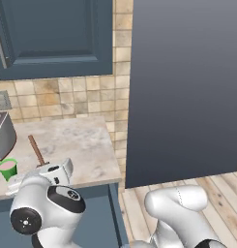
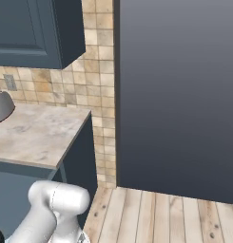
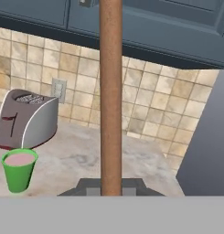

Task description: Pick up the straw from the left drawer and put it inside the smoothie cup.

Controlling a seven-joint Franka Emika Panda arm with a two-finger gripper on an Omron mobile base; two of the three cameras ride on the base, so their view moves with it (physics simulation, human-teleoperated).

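Tan tiles are lining the wall behind a beige marbled counter [image 1: 76, 145], with a blue upper cabinet [image 1: 52, 38] hanging above it and a tall dark grey panel [image 1: 187, 87] rising at the counter's right end over a plank floor [image 2: 156, 216]. Low over the counter's front edge, the gripper [image 3: 111, 188] is clenching the straw [image 1: 36, 150], its jaws closed tight on the lower end. In the left base view the orange-brown stick is slanting up and to the left out of the white hand; in the hand view it is running as a thick vertical bar from the fingertips up to the top edge. The smoothie cup [image 3: 19, 169], green with pink contents, is standing upright on the counter near the front edge, to the left of the held straw and apart from it. Just behind the cup, a silver toaster [image 3: 26, 119] is sitting against the tiled wall, beside a grey wall outlet [image 3: 58, 90].
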